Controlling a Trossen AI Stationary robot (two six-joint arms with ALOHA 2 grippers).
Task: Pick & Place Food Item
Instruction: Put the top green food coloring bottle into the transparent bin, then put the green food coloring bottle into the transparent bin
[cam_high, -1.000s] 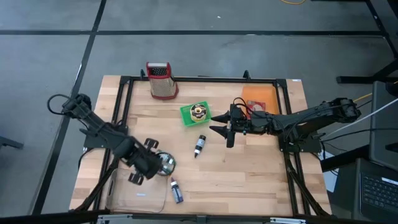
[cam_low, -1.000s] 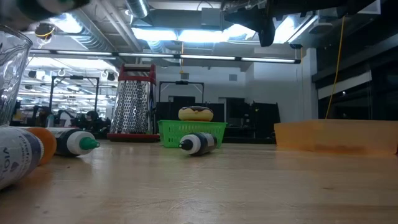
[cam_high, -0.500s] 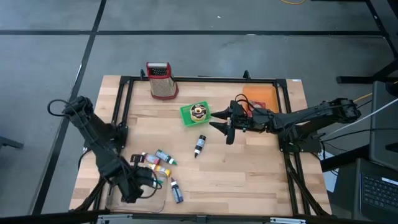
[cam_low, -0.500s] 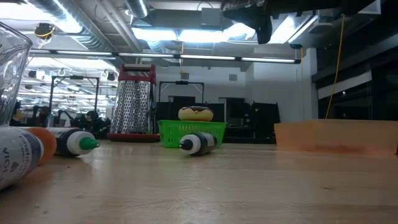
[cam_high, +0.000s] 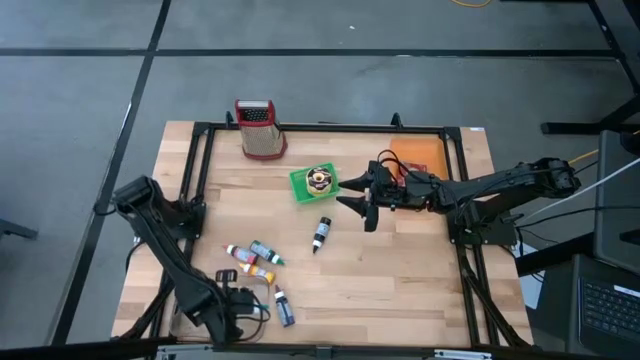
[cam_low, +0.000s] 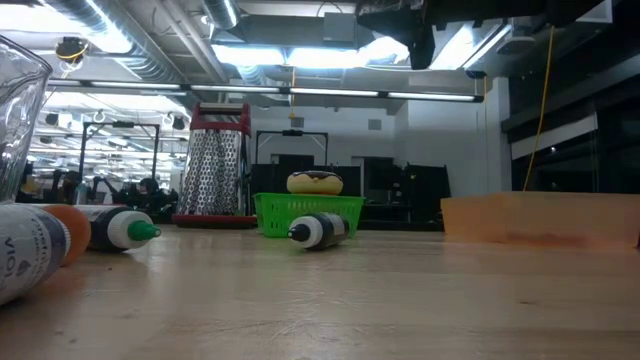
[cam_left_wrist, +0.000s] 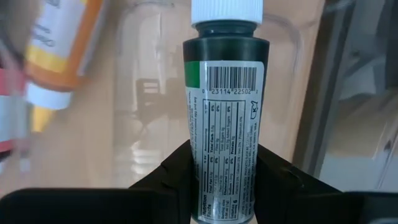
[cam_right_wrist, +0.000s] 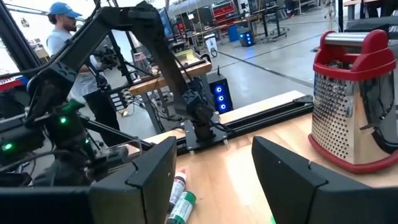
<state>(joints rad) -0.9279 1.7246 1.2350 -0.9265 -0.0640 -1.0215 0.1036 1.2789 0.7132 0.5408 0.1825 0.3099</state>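
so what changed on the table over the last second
The left gripper swung from beside the bottle cluster toward the table's near left corner, uncovering the small bottles it had hidden. Its fingers flank a dark green bottle, over the clear tray. The right gripper, green basket, grater and black bottle stayed put.

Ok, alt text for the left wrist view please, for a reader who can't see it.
The left gripper is closed on a dark green bottle with a white cap and a barcode label, its dark fingers pressing both sides. Behind it lie the wooden table, a clear container, and a blurred orange bottle.
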